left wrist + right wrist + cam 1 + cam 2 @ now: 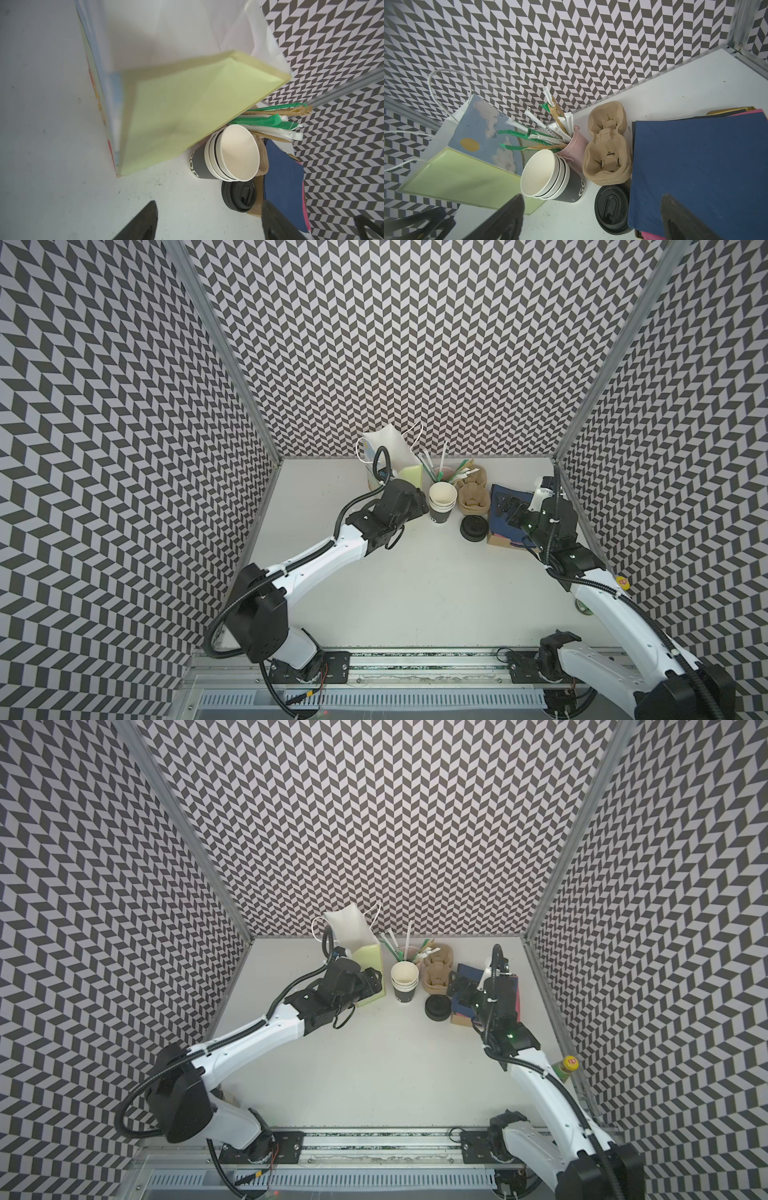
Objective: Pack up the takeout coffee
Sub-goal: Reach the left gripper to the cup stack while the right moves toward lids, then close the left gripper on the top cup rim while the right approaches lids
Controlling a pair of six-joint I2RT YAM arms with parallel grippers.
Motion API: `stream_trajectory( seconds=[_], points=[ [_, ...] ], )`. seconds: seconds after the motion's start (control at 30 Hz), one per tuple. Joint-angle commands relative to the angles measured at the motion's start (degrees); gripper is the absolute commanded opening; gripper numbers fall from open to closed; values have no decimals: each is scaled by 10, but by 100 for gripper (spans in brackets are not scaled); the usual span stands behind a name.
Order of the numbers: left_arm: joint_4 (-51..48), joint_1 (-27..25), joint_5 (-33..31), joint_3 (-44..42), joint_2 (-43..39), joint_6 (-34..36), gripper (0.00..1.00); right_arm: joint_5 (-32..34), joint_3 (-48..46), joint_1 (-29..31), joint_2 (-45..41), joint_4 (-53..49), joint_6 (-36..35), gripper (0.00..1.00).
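The takeout coffee cups (442, 499) (404, 977) are black paper, cream-white inside, nested in a stack of three at the back middle; they also show in both wrist views (228, 153) (550, 176). A stack of round black lids (473, 528) (611, 207) lies on the table just right of them. My left gripper (415, 506) (209, 204) is open and empty, left of the cups, in front of the gift bag's (368, 965) green side. My right gripper (509, 510) (592, 196) hangs open and empty over the navy napkins (695, 166).
A pink cup of wrapped straws (576, 143) stands behind the paper cups. Tan pulp carriers (471, 497) are stacked between it and the napkin pile. The tall gift bag (390, 448) stands open at the back. A yellow-capped bottle (569, 1067) sits by the right wall.
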Motion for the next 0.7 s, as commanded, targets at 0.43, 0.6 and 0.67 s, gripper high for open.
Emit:
stream_trajectory(
  seconds=[0.43,0.6,0.67],
  points=[
    [-96,-10,-35,208,211,21,63,33,25,52,-23,14,-33,99],
    [-116,-10,-48,248,245,27,52,34,24,58,-28,16,-35,98],
    [-129,-11,-51,262,256,27,48,36,22,59,-31,17,-36,98]
  ],
)
